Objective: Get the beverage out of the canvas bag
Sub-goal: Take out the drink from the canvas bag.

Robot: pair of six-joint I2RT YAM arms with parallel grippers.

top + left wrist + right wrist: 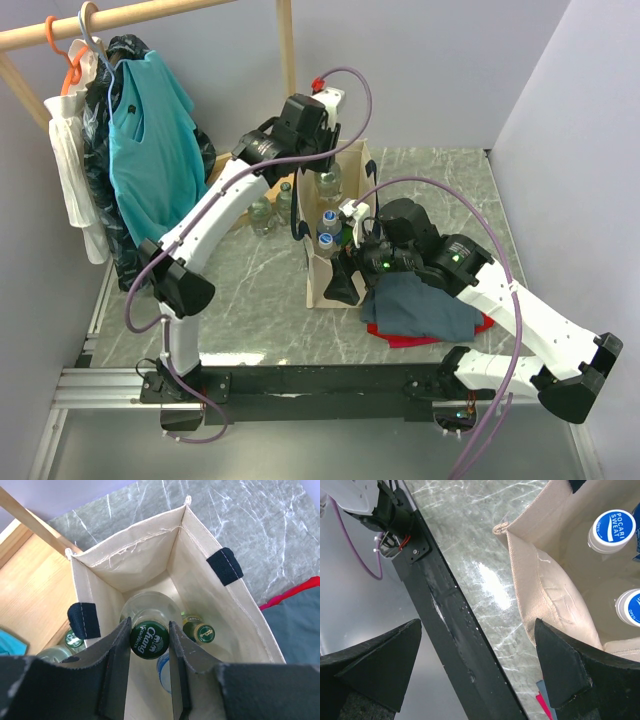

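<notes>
The beige canvas bag [322, 285] with navy handles [224, 565] stands open in the middle of the table. Inside it are a clear glass bottle with a green Chang cap [149, 641], a bottle with a green and gold cap [202, 632], and two Pocari Sweat bottles [615, 525]. My left gripper [149, 625] is above the bag's opening and is shut on the neck of the Chang bottle, whose body hangs lifted off the bag's floor. My right gripper [478, 622] is open and empty at the bag's near end, with its right finger [565, 670] next to the bag's outer wall.
Other bottles [262, 212] stand outside the bag on its left, by a wooden rack base [35, 590]. A folded grey-blue cloth [420, 305] lies on something red [395, 337] to the right of the bag. Clothes [145, 150] hang at the back left. A black rail [450, 630] runs along the table's near edge.
</notes>
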